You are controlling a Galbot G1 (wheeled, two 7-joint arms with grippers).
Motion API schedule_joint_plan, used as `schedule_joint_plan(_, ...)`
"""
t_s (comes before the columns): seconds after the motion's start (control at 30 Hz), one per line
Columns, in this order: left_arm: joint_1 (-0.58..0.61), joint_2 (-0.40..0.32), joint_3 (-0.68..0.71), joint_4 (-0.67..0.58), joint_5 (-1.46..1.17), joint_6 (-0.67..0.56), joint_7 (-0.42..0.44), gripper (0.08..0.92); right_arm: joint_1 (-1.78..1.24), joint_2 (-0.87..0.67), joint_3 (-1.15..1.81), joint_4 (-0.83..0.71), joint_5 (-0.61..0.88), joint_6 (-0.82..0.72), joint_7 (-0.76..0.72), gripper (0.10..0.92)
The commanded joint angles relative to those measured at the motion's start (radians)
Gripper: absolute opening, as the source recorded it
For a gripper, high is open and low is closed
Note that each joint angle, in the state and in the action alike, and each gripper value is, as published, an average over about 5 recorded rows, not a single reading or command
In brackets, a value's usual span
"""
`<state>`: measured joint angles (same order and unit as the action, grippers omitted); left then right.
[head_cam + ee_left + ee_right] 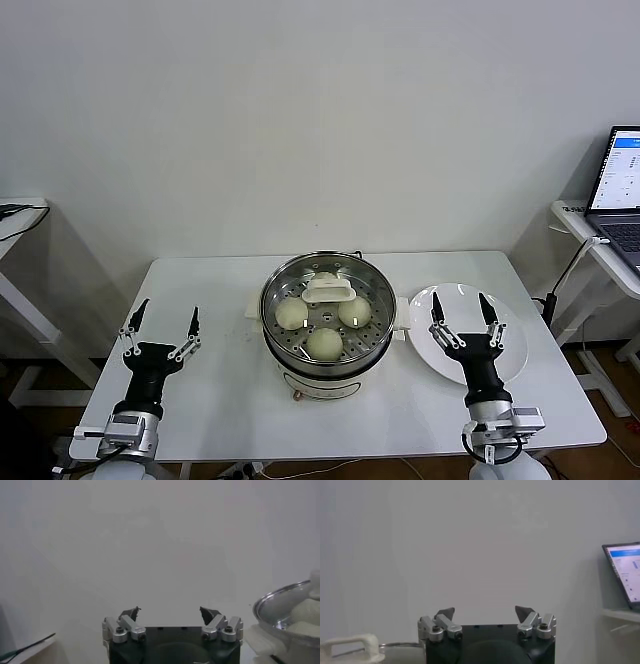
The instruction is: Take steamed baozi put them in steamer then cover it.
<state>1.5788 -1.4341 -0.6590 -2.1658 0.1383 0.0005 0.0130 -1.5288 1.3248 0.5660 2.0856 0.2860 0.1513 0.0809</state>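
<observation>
Cover (328,291) sits on steamer (275,330); left gripper (160,326) and right gripper (464,319) wide open, empty. Risk: a careless arm sweep could knock it askew.

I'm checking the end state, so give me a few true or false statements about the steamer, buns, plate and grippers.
1. The buns sit in the steamer. True.
2. The lid lies on the plate. False: it covers the steamer.
3. The left gripper holds a bun. False: it is open and empty, left of the steamer.
4. The right gripper is open above the plate. True.
5. The plate holds buns. False: none show on it.
</observation>
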Motion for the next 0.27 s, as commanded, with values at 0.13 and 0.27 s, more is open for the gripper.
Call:
schedule_joint_plan(0.13, 0.003, 0.003, 0.011, 0.01, -0.01, -0.016, 0.004, 0.823, -0.03, 0.008, 0.016, 0.029, -0.023, -0.026, -0.001, 0.823)
schedule_joint_plan(0.27, 0.003, 0.004, 0.02, 0.011, -0.01, -0.02, 0.005, 0.823, -0.05, 0.009, 0.026, 0.045, -0.024, -0.034, -0.002, 0.823)
